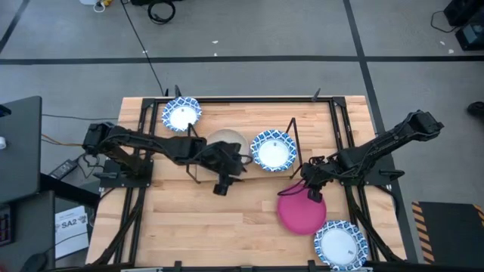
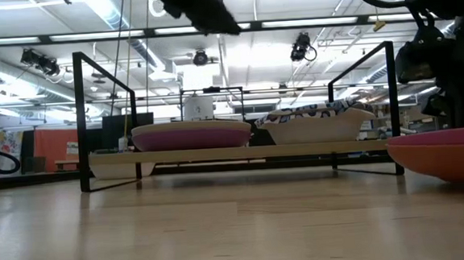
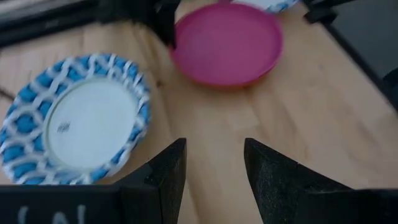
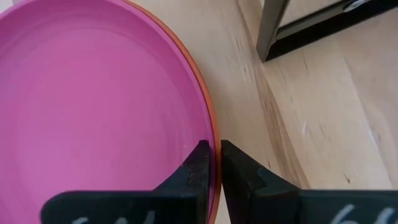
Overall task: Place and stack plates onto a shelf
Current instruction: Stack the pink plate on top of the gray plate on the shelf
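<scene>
Here's the pick-up on the magenta plate (image 1: pixel 302 212), the step in hand as I read it; the right tool (image 4: pixel 211 163) sits on that plate's rim, on the side facing the shelf (image 1: pixel 318 102), its two fingers nearly together with the thin edge between them; an orange rim shows just under the magenta, so there may be a second plate nested beneath, though I cannot tell for sure; the plate rests on the worktop (image 1: pixel 204 227), apart from the shelf and on its near side.

Next move, by my judgement: finish the pinch, lift the rim clear without dragging whatever sits beneath, then carry it over the shelf's black rods and down onto a stack; a thin-edge grip may let the plate droop or swing, so a slow lift looks wise.

Nearer the front edge than the magenta one, a blue-and-white plate (image 1: pixel 339 245) waits on the worktop, farthest from the shelf; on the shelf board itself, another blue-and-white plate (image 1: pixel 273 150) lies face up beside a beige plate (image 1: pixel 227 137), which is partly hidden under the left arm; the left tool (image 3: pixel 212 163) hangs above the worktop just off the shelf's near side, fingers apart and holding nothing; beyond the shelf's far left corner lies a third blue-and-white plate (image 1: pixel 181 115).
</scene>
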`<state>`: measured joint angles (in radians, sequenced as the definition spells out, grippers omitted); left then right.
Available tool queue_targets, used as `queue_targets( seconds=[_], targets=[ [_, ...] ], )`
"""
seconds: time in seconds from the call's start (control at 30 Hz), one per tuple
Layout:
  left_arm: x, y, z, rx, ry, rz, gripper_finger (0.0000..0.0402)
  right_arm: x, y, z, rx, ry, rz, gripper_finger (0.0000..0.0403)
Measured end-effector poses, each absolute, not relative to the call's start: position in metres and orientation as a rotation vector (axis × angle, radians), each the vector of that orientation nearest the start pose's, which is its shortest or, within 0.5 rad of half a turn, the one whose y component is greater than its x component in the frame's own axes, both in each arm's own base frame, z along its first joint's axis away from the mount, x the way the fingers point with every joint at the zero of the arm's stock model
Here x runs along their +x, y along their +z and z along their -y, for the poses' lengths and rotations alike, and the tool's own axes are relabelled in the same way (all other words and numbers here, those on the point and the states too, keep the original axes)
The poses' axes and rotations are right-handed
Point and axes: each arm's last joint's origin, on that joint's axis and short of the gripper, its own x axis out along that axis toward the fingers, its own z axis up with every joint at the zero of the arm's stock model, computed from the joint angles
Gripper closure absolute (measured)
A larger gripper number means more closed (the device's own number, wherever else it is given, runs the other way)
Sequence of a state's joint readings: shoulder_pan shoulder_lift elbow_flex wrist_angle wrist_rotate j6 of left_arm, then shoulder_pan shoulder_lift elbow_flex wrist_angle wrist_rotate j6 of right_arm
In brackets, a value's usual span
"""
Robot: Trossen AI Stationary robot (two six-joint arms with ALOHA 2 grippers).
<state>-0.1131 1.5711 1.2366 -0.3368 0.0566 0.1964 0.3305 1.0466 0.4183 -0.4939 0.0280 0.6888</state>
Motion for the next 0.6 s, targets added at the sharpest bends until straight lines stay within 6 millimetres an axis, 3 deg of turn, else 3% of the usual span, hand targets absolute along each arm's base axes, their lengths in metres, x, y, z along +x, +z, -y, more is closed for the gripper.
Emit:
queue_targets(
  seconds=[0.37,0.6],
  targets=[
    [0.352,0.292,0.075,0.239,-0.310,-0.487,0.0233,0.155,0.150,-0.052,0.414,-0.119,-1.138,0.0370],
    [0.372,0.261,0.093,0.295,-0.357,-0.483,0.0233,0.155,0.150,-0.052,0.414,-0.119,-1.134,0.0370]
  ],
)
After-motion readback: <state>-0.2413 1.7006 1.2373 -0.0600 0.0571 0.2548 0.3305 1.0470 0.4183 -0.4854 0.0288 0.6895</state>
